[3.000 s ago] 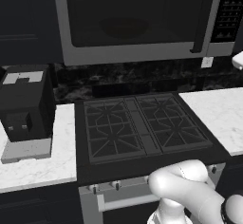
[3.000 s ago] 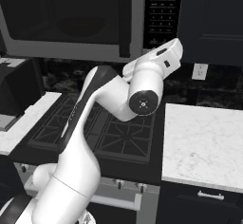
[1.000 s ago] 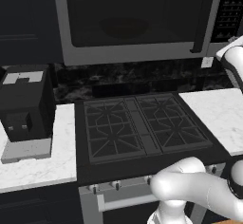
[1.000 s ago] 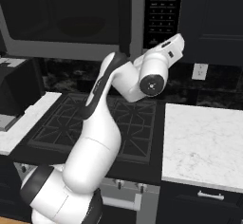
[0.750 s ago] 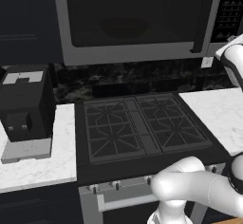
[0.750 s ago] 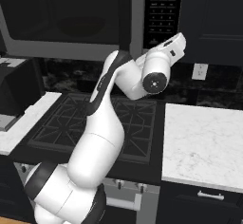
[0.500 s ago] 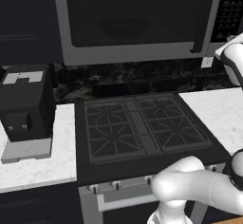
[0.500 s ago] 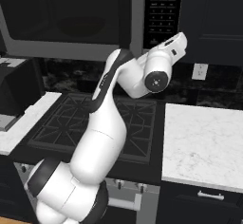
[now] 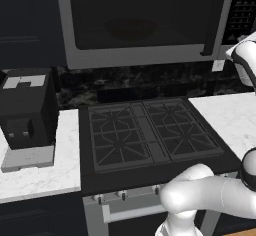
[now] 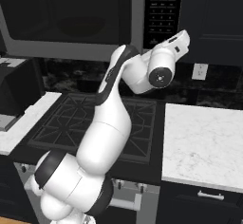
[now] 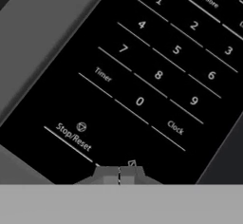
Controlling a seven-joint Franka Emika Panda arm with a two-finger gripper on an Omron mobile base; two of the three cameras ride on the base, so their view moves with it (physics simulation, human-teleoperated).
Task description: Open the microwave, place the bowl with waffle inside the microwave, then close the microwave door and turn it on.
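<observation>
From the hand view we see what the base cameras cannot resolve: the black button panel (image 11: 156,71) up close, tilted, with a number pad from 1 to 9 and 0, plus keys marked Timer, Clock and Stop/Reset. The gripper (image 11: 119,174) sits at the bottom of that view, its two tips pressed together with nothing between them, right against the panel's lower edge beside the Stop/Reset key.

From the left base view we see the microwave (image 9: 145,22) mounted above the stove (image 9: 150,135), its microwave door (image 9: 140,15) shut, the long black handle (image 9: 212,20) at its right. Through the dark glass we make out a faint rounded shape, the bowl with waffle (image 9: 131,28), inside the microwave. A black coffee machine (image 9: 27,110) stands on the left counter (image 9: 40,175).

From the right base view we see the arm reaching up to the button panel, and a wall outlet (image 10: 199,71) above the right counter (image 10: 204,142).
</observation>
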